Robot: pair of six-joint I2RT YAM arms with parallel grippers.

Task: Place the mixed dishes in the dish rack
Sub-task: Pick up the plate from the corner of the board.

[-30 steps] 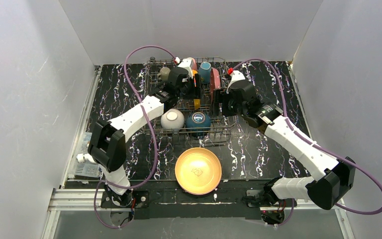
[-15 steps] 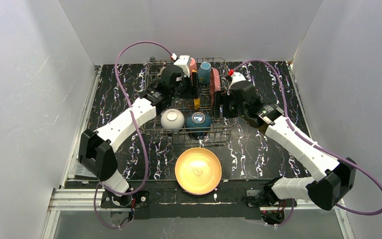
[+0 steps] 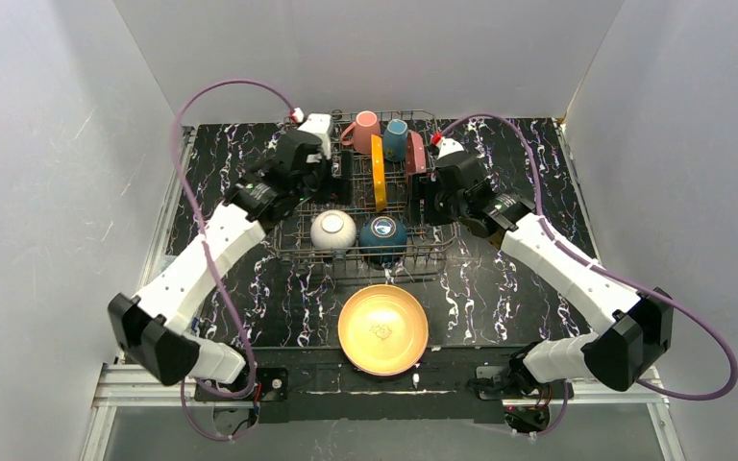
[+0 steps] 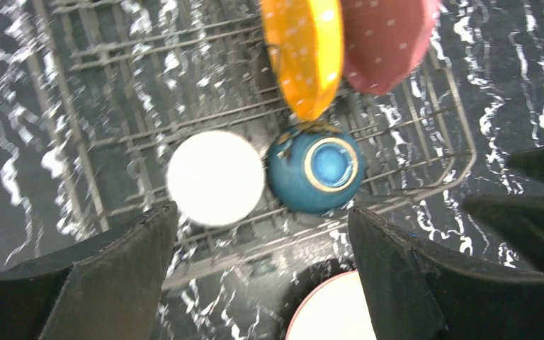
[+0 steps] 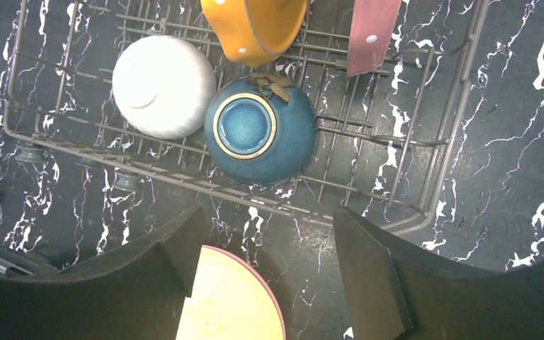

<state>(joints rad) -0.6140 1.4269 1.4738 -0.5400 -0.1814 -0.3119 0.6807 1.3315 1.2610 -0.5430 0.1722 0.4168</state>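
the rack (image 3: 423, 261) stands at the far middle of the black marbled table (image 3: 509, 279), and most of the dishes are already in it. in its near row two bowls lie bottom up side by side, the white bowl (image 5: 163, 85) to the left and the blue bowl (image 5: 258, 131) to the right, touching or almost touching. behind them the orange plate (image 3: 378, 173) stands on edge between the tines, and the dark-red plate (image 3: 415, 154) stands on edge just to the right of it. at the far side of the rack there are the pink mug (image 3: 363, 130) and the teal mug (image 3: 397, 137), near each other. one dish is not loaded - the pink-rimmed plate (image 3: 382, 328) lies flat on the table just in front of the rack, between the two arm bases. the left gripper (image 4: 262, 212) hangs over the left part of the rack with its jaws spread wide and nothing between them. the right gripper (image 5: 269, 212) is over the right part of the rack, beside the dark-red plate - its jaws are also apart and it grasps nothing.
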